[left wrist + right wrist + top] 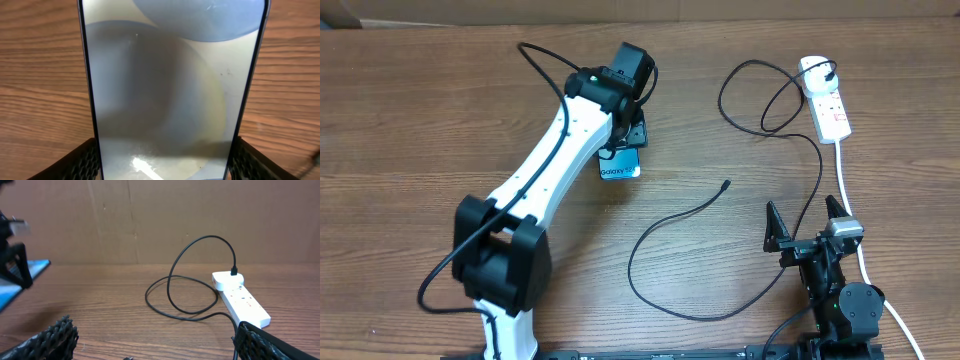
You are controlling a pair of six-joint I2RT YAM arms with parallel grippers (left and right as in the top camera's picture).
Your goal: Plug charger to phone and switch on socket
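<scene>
The phone (620, 167) is held in the air above the table's middle back, its blue end reading "Galaxy S24". My left gripper (631, 135) is over it; in the left wrist view the fingers (162, 162) press both long edges of the phone (165, 85). The charger's black cable (665, 225) loops across the table, its connector tip (725, 184) free on the wood. Its plug (830, 72) sits in the white socket (830, 108) at the back right, also in the right wrist view (242, 300). My right gripper (807, 222) is open and empty at the front right.
The socket's thick white cord (855, 225) runs down the right side past my right arm. A brown wall (160, 220) stands behind the table. The phone's edge (22, 275) shows at the left of the right wrist view.
</scene>
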